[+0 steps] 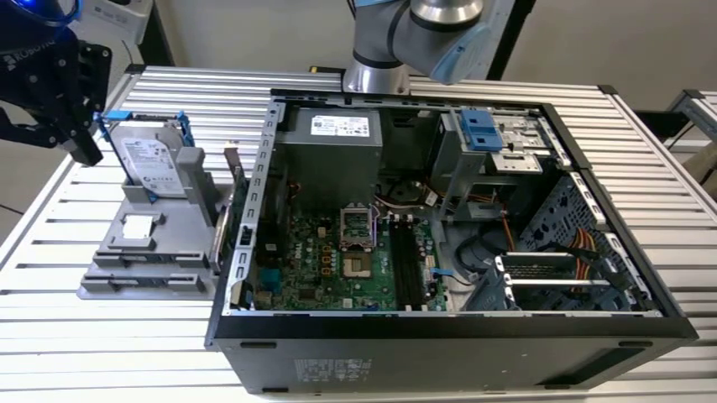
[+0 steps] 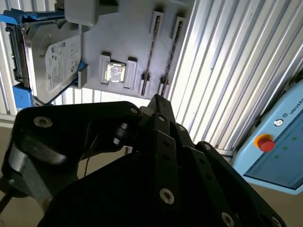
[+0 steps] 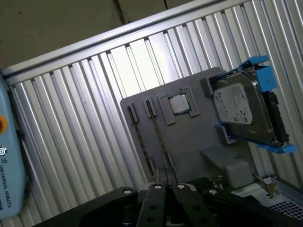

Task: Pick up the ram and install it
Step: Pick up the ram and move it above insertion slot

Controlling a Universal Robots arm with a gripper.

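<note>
Fingers (image 2: 161, 113) recorded as together, with nothing clamped between them. The ram (image 2: 150, 52) is taken to be the thin dark edge stood in a slot of the grey holder (image 2: 128, 42), on the side of the holder's square chip (image 2: 115, 72) away from the hard drive (image 2: 52, 56) (seen edge-on, so its chips and label are not confirmed). Its long axis is laid across the holder, running roughly straight away from the fingertips, which are poised above the holder's edge, apart from it.

Lab: slatted aluminium bench (image 1: 112, 353), opened computer (image 1: 448, 329)
</note>
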